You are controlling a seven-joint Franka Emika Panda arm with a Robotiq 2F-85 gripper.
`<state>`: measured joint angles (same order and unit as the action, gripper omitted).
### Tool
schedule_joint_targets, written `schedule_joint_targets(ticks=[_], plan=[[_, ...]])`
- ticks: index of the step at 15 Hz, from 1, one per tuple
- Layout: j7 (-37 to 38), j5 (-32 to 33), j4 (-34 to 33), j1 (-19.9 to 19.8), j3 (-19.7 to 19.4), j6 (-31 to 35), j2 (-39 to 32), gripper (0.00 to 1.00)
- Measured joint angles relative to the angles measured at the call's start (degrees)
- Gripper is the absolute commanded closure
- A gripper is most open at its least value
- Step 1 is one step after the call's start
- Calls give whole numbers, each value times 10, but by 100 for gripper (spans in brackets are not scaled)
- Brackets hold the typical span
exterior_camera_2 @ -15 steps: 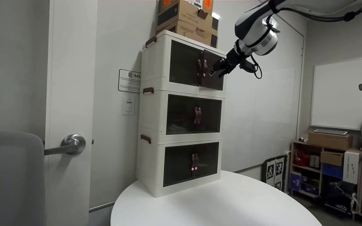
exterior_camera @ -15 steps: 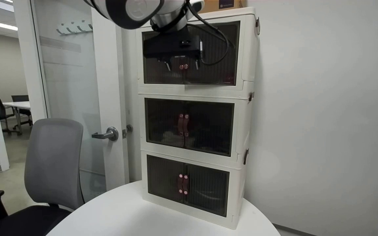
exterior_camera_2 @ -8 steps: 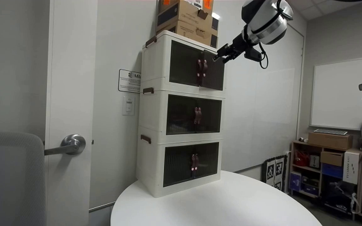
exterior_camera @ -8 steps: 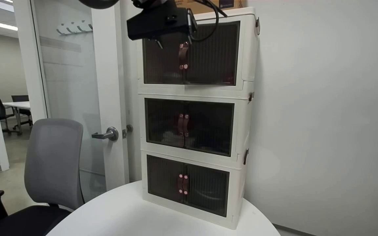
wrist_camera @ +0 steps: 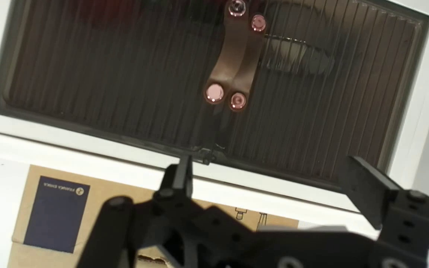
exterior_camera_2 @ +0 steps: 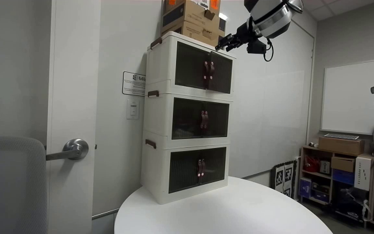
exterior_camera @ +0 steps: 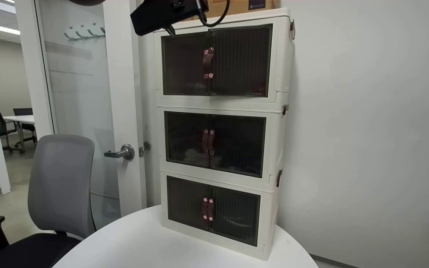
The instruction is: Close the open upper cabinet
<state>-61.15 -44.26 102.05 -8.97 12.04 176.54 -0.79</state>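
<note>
The upper cabinet (exterior_camera: 282, 59) is the top tier of the white stacked unit. Its left door (exterior_camera_2: 188, 65) looks flush with the frame. Its right door (exterior_camera_2: 221, 73) stands slightly ajar, its inner edge sticking out past the left door. The reddish-brown handles (exterior_camera: 207, 63) overlap near the middle; they also show in the wrist view (wrist_camera: 233, 52), where the scene is upside down. My gripper (exterior_camera_2: 222, 48) is open and empty, in front of the cabinet's top edge. In the wrist view its fingers (wrist_camera: 268, 160) are wide apart over the top rim. Whether they touch it I cannot tell.
Cardboard boxes (exterior_camera_2: 196, 29) sit on top of the unit, close to the gripper. The middle tier (exterior_camera_2: 201, 118) and bottom tier (exterior_camera_2: 196, 169) are shut. The unit stands on a round white table (exterior_camera_2: 239, 211). A grey chair (exterior_camera: 62, 182) and a room door (exterior_camera_2: 73, 81) are at the side.
My gripper has risen from in front of the upper doors to the level of the cabinet's top edge, uncovering the handles. The doors have not visibly moved.
</note>
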Motion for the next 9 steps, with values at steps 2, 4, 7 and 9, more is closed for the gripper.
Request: schedule_joint_targets(ticks=[2,4,7,9], plan=[[-19,-7,-8,1,3,15,-9,0],[-33,-12,-22,1,3,24,-24,0],[-47,-14,-53,-2,4,29,-52,0],[-55,-15,-78,-5,4,29,-76,0]])
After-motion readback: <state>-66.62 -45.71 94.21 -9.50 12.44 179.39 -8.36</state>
